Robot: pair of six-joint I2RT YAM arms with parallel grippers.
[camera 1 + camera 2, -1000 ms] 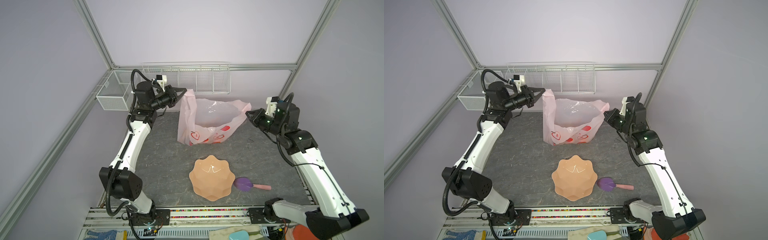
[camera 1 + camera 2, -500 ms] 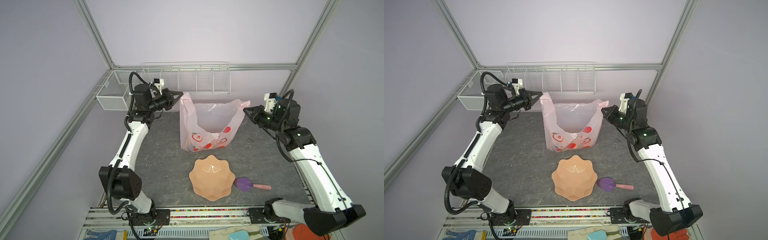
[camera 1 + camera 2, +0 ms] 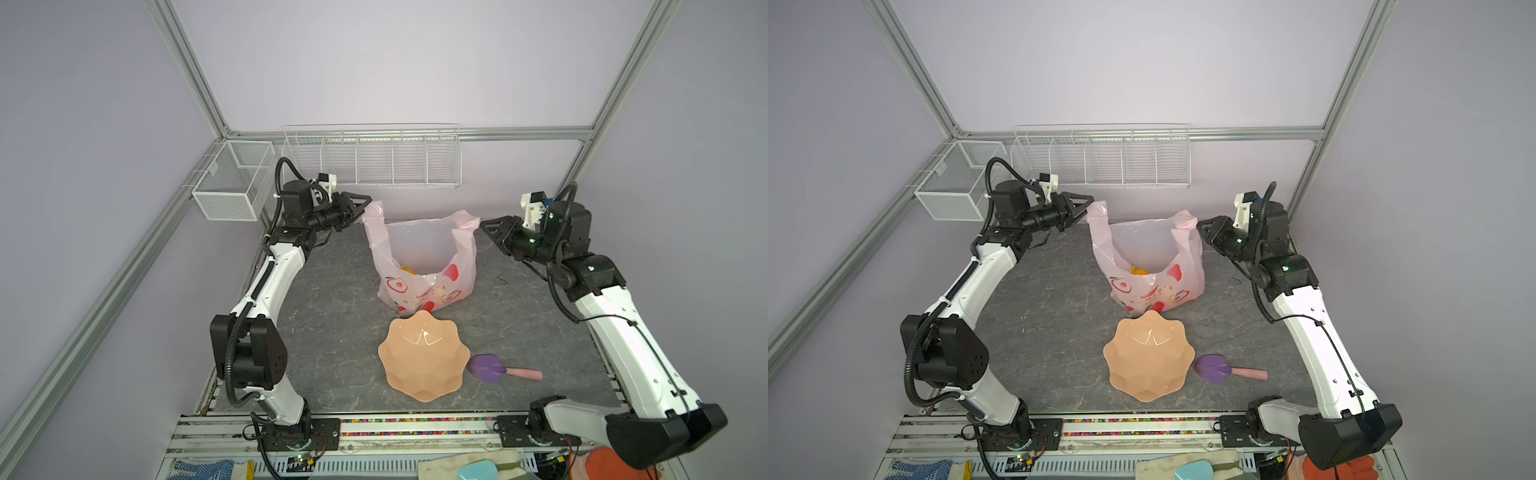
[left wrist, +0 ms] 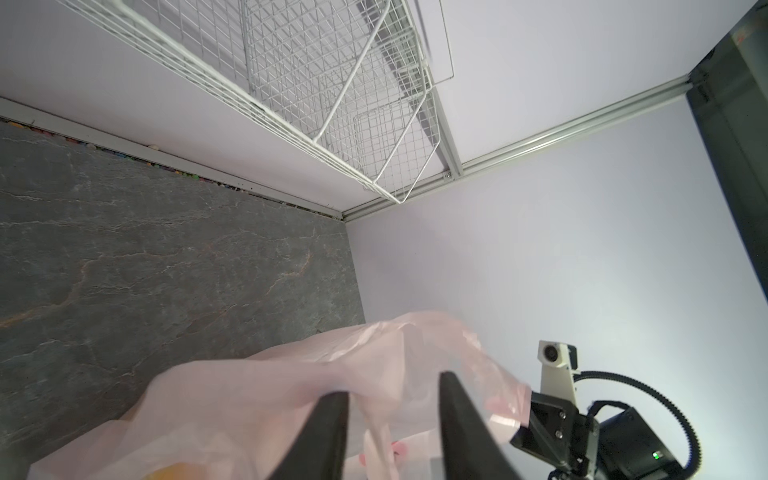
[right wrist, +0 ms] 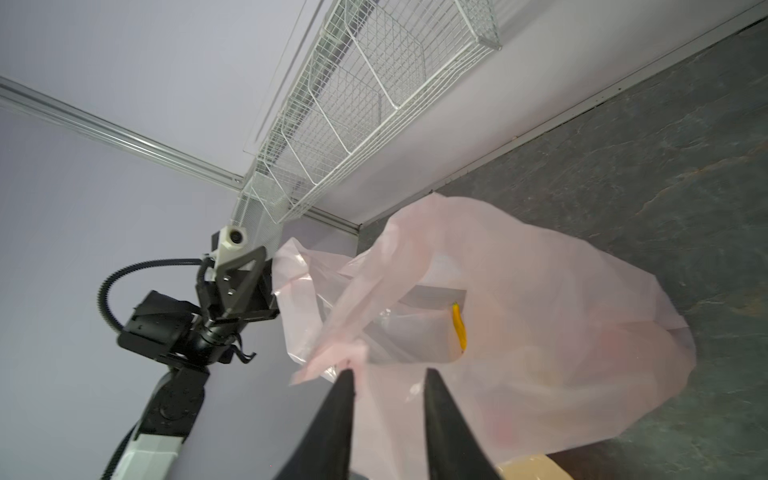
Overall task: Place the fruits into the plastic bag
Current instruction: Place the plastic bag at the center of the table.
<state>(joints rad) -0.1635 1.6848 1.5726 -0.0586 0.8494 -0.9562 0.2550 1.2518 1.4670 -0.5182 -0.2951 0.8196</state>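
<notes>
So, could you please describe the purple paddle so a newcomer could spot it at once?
On the grey table, a peach scalloped bowl sits near the front edge. The paddle lies beside it, toward the right arm: purple, leaf-shaped, with a pink handle.

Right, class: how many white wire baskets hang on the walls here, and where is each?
2. A long divided wire rack hangs on the back wall, behind the plastic bag. A smaller mesh basket hangs at the back corner near the left arm. None seems hidden.
</notes>
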